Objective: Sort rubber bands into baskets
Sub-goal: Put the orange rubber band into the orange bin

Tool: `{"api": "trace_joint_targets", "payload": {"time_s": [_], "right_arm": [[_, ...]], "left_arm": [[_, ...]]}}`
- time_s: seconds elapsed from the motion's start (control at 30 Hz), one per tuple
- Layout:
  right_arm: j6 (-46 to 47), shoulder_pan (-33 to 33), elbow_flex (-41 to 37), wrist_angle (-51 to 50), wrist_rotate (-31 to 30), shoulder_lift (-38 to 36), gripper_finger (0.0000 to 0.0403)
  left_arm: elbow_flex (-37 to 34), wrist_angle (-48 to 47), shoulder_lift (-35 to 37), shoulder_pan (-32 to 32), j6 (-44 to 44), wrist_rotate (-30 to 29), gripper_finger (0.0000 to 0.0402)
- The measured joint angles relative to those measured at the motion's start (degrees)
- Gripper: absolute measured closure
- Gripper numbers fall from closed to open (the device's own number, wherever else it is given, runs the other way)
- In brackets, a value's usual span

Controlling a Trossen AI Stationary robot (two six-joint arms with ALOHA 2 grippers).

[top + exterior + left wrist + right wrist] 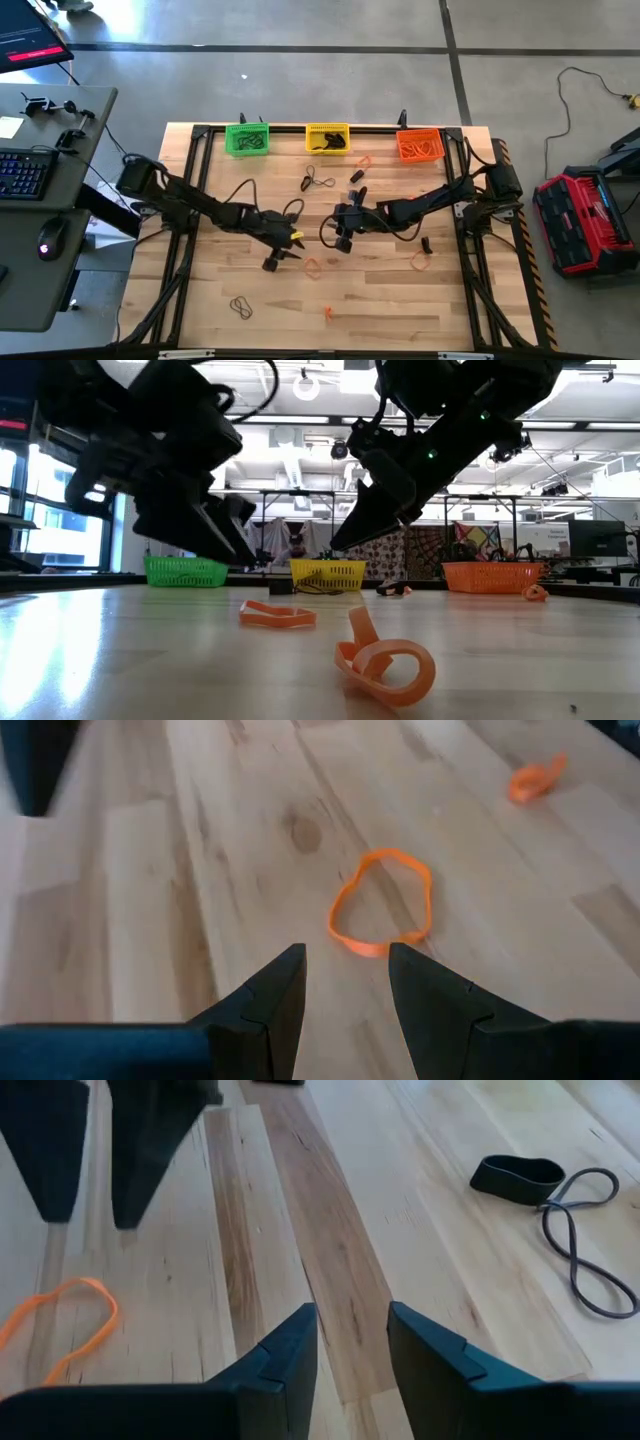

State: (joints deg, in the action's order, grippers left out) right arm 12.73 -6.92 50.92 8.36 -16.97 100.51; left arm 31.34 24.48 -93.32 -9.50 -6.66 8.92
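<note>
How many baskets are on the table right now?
3, in a row along the far edge: green basket on the left, yellow basket in the middle, orange basket on the right. None looks hidden.

Table (400, 300): pale wood planks, darker brown streaks. Baskets: green (246, 138), yellow (327, 138), orange (419, 146), all lattice pattern. Rubber bands: orange loop (381, 903) near left hand (345, 985); thin grey-black loop (580, 1240) and wide black band (518, 1176). Both arms dark, fingers black.
</note>
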Motion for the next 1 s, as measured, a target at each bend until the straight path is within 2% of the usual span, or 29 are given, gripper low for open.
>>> {"api": "trace_joint_targets", "payload": {"time_s": [0.43,1.0], "right_arm": [[-0.62,0.00,-0.02,0.02,0.00,0.00,0.0288],[-1.20,0.00,-0.02,0.02,0.00,0.00,0.0288]], "left_arm": [[5.48,-0.19,-8.38,1.92,-3.97,12.30,0.0264],[5.88,1.09,-10.53,3.71,-4.63,14.94,0.0277]]}}
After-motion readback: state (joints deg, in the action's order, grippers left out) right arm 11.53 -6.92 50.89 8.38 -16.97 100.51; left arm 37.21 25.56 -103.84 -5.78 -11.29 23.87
